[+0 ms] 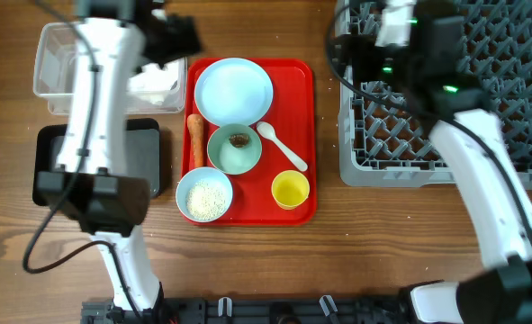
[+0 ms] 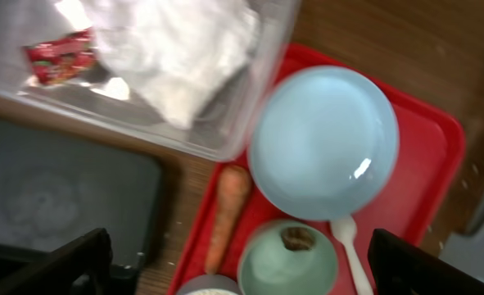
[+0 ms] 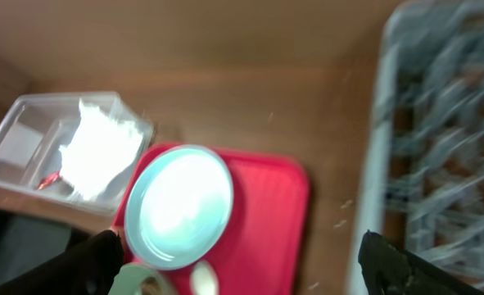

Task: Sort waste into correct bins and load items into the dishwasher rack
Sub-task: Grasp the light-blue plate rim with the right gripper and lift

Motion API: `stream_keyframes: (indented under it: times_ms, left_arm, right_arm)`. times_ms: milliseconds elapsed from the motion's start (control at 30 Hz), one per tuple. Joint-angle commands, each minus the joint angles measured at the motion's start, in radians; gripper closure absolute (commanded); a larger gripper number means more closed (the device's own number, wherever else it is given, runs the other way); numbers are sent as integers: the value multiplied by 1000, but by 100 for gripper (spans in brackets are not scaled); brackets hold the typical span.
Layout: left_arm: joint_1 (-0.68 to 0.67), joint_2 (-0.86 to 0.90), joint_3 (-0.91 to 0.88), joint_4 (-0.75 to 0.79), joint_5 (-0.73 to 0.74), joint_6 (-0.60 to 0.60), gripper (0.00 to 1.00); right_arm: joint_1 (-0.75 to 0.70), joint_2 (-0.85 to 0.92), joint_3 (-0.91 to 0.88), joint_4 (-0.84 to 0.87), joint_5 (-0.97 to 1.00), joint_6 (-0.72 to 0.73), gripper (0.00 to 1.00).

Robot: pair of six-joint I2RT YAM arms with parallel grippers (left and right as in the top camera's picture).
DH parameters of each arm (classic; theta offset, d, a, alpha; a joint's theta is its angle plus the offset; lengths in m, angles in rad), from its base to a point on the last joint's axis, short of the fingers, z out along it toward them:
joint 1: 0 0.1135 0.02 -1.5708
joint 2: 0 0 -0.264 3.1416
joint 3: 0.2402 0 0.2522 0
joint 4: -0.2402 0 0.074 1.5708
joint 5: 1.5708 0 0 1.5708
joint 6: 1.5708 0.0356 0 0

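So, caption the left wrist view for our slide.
Napkin and wrapper in tub; carrot, plate, bowl, spoon wait on tray.

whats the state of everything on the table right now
tub, holds napkin and wrapper
black tray, no waste visible
plate, empty, on red tray
teal bowl, holds scrap
blue bowl, holds rice
cup, upright
carrot, lying on red tray
spoon, lying on red tray
rack, no dishes visible
left gripper, jaws open
right gripper, jaws open

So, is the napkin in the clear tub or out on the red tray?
In the clear tub. The left wrist view shows the crumpled white napkin lying inside its walls, beside the red wrapper.
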Motion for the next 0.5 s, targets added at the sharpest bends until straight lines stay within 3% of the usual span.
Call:
stream_keyframes:
  times_ms: [0,100,200,267,467]
  left_arm:
    - [68,-11,0,-26,52,-41,0]
    - [84,-10,0,-43,51,-40,0]
    - [84,-10,0,-27,51,-40,0]
    - [79,-10,0,-28,51,-40,0]
    - [79,-10,0,-32,51,-40,0]
  right_arm:
    - [120,173,8,140,81,203,16]
    - [184,334,8,207,124,211,24]
    - [207,491,8,240,122,116,35]
    - [214,565,8,267,126,103,50]
    - [218,658,8,361,152,74,51]
